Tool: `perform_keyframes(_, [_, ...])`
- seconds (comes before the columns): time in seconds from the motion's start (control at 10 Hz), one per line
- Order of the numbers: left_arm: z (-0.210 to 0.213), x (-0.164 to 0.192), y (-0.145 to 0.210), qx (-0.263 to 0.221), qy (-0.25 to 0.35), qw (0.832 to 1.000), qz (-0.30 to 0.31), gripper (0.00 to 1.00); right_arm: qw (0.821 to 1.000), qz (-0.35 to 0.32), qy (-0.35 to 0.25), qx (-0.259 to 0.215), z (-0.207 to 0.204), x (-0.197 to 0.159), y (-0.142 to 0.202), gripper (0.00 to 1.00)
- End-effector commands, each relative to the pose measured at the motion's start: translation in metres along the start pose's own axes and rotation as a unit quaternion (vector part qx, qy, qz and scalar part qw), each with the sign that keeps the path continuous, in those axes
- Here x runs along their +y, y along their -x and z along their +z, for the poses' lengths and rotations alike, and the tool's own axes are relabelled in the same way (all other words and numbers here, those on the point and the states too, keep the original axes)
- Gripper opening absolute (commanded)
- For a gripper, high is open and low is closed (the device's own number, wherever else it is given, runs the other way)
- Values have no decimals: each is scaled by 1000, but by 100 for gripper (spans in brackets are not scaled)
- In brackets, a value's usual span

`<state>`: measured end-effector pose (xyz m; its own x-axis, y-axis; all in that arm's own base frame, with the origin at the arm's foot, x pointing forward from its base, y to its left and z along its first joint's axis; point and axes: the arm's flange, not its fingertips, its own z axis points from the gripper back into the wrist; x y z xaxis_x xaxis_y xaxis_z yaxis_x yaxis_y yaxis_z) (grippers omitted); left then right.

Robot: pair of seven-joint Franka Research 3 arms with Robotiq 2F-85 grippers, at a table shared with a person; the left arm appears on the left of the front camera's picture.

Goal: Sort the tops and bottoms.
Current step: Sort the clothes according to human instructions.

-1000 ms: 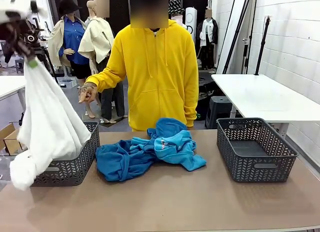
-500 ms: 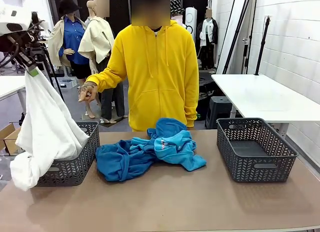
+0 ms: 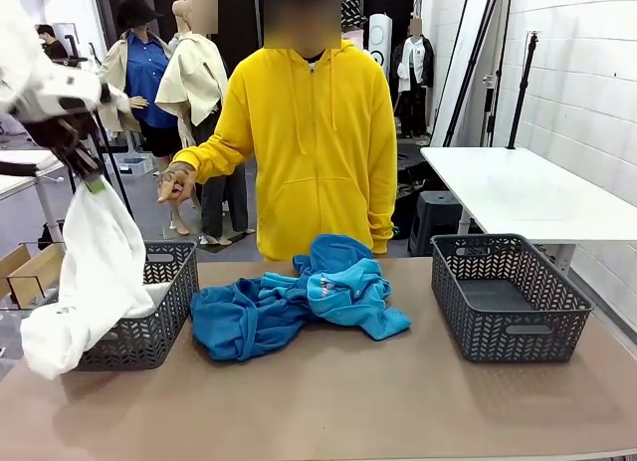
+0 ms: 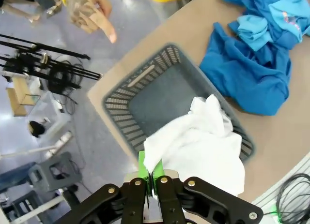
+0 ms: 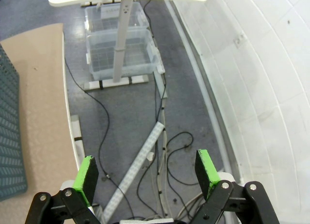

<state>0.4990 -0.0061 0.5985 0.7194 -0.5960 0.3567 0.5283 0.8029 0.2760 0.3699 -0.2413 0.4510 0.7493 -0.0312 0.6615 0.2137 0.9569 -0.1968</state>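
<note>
My left gripper (image 4: 150,168) is clamped tight on a white cotton garment (image 4: 198,146), which hangs from it, part inside and part over the rim of the dark grey woven plastic basket (image 4: 118,105) on the brown table (image 3: 348,401). A heap of blue fabric clothes (image 3: 289,307) lies just beside that basket. My right gripper (image 5: 147,168) stands wide open and empty over the floor
</note>
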Motion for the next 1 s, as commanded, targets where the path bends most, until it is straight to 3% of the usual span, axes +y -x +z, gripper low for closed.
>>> perform_keyframes(0.0, [-45,14,-9,28,34,999,15,0,1000,1,-2,1,-1,-1,0,100])
perform_keyframes(0.5, [-129,-29,54,79,95,992,33,0,1000,1,-2,1,-1,-1,0,100])
perform_keyframes(0.9, [-163,-51,66,100,118,988,13,0,1000,1,-2,1,-1,-1,0,100])
